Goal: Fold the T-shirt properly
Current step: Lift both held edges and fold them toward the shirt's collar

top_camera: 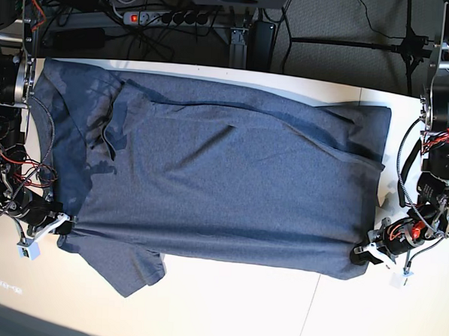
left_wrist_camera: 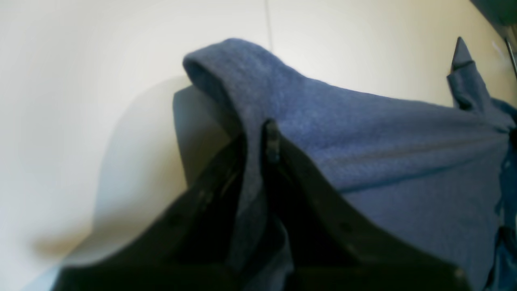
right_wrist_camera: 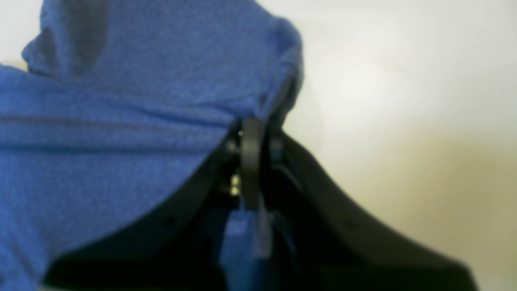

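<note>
The blue-grey T-shirt [top_camera: 231,176] lies spread wide across the white table [top_camera: 225,303], one short sleeve hanging toward the front left. My left gripper [top_camera: 363,254] pinches the shirt's near right corner. In the left wrist view its black fingers [left_wrist_camera: 272,139] are shut on a raised fold of the T-shirt [left_wrist_camera: 363,133]. My right gripper [top_camera: 62,223] holds the near left edge. The right wrist view shows that gripper [right_wrist_camera: 258,125] shut on bunched T-shirt [right_wrist_camera: 121,121] cloth lifted off the table. Faint lettering shows on the table at the front left.
A power strip [top_camera: 168,17] and cables lie beyond the table's far edge, with a black stand [top_camera: 366,46] at the back right. The arm bases with wiring stand at the table's left [top_camera: 2,164] and right [top_camera: 439,172] ends.
</note>
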`<state>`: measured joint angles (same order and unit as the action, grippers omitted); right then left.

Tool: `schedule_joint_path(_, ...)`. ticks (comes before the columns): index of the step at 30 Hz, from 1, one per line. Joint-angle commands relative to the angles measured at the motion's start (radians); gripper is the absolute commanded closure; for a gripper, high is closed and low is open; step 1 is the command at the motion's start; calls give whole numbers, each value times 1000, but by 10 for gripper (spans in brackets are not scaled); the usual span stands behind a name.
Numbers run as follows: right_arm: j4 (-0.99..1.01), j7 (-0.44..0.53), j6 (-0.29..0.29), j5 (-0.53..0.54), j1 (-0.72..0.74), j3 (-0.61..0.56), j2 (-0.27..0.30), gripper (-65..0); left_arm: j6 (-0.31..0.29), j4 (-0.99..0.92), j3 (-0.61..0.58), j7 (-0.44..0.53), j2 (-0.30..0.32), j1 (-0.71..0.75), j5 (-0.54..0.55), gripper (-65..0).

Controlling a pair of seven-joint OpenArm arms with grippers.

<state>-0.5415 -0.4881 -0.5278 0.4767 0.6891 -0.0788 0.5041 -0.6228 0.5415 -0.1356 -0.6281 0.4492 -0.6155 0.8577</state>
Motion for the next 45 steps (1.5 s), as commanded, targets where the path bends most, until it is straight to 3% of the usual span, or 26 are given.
schedule_joint_path(1, -19, 16, -31, 11, 28, 5, 33, 0, -57, 13, 4, 4, 26, -35, 18, 0)
schedule_joint_path(5, -19, -7, -38, 49, 28, 5, 57, 0, -75, 13, 4, -49, 49, -35, 76, 0)
schedule_joint_path(9, -20, -89, -38, 130, 27, 5, 71, 0, -75, 13, 4, -100, 63, -32, 130, 0)
schedule_joint_path(20, -60, -167, -46, 239, 9, 5, 84, 0, -75, 13, 4, -230, 67, -29, 269, 0)
schedule_joint_path(26, -236, -174, -46, 238, -112, 19, 100, 0, -75, 13, 4, -261, 69, -26, 302, 0)
schedule_joint_path(34, -481, -190, -46, 238, -312, 136, 100, 0, -75, 19, 4, -312, 100, -12, 366, 0)
schedule_joint_path(45, -598, -182, -46, 232, -438, 184, 100, 0, -75, 119, 4, -319, 135, 87, 381, 0)
